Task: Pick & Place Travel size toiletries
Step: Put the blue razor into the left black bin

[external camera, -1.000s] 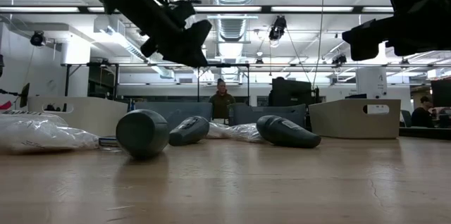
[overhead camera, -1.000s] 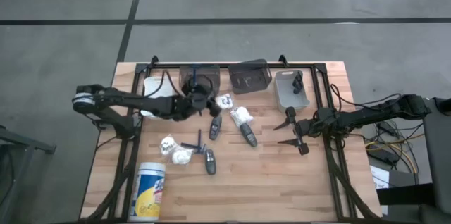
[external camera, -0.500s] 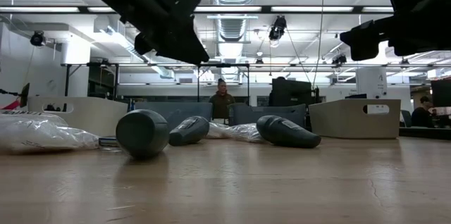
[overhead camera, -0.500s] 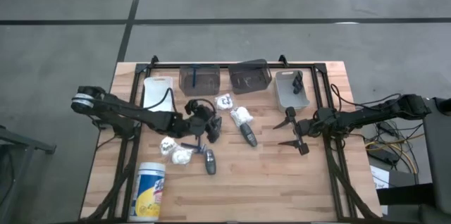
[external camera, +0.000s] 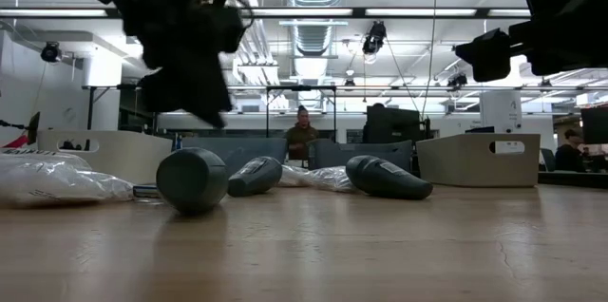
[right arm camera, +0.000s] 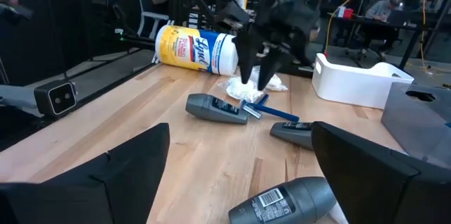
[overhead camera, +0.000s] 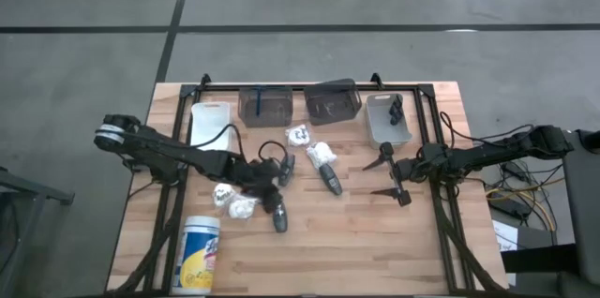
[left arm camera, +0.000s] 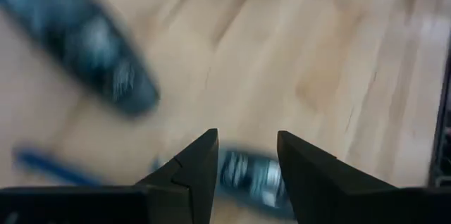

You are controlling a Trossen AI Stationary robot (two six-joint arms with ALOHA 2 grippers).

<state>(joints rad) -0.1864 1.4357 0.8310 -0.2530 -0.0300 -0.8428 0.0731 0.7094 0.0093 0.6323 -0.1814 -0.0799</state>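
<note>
Left gripper parted, empty, above blue stick and dark tube mid-table | right gripper wide open, idle | toiletries mostly loose; sorting barely underway

Toiletries mid-table, before bins

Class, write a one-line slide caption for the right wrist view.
Left gripper hovers open above a blue stick and grey tube; wipes canister lies behind.

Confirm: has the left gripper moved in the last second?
Yes. In the high view the left gripper has left the clear bin at the table's far edge and come toward the near edge, now over the blue stick, fingers open.
</note>
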